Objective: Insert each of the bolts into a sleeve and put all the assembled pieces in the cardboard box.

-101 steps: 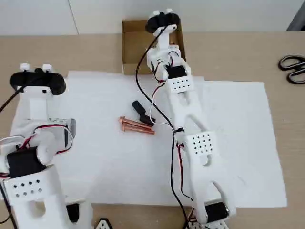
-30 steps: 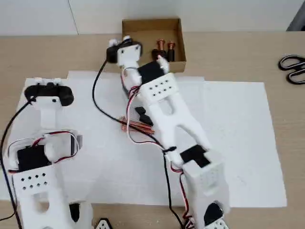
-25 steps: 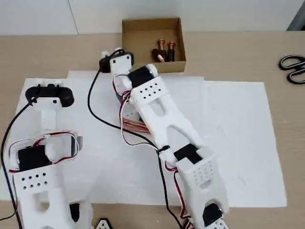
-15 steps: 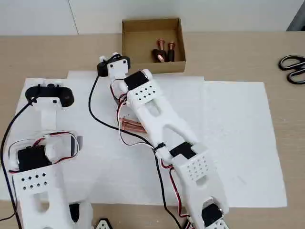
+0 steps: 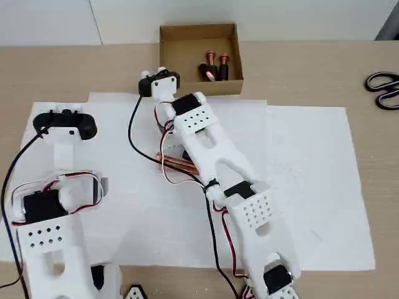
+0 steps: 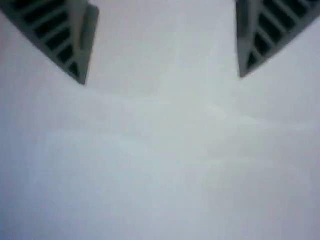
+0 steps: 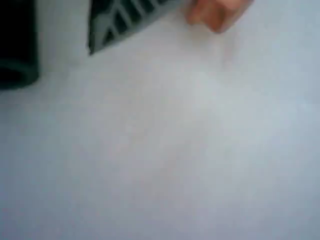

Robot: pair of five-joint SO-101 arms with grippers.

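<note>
Two copper bolts [image 5: 181, 165] lie side by side on the white sheet [image 5: 305, 162], partly under my right arm. My right gripper [image 5: 166, 118] hangs low over the sheet just beyond them. Its wrist view shows a black sleeve [image 7: 17, 50] on the sheet and a copper bolt head [image 7: 217, 12] close by. The cardboard box [image 5: 171, 59] at the back holds three assembled pieces [image 5: 213, 66], copper bolts in black sleeves. My left gripper [image 6: 161, 77] stands open over bare sheet at the left, nothing between its fingers [image 6: 75, 45].
Black scissors [image 5: 383, 82] lie on the wooden table at the far right. The right arm lies diagonally across the middle of the sheet. The sheet's right half is free.
My right arm has drawn back from the box, leaving an assembled piece inside, swung left and come down over the loose bolts and sleeves. The left arm shifted slightly early on, then kept still.
</note>
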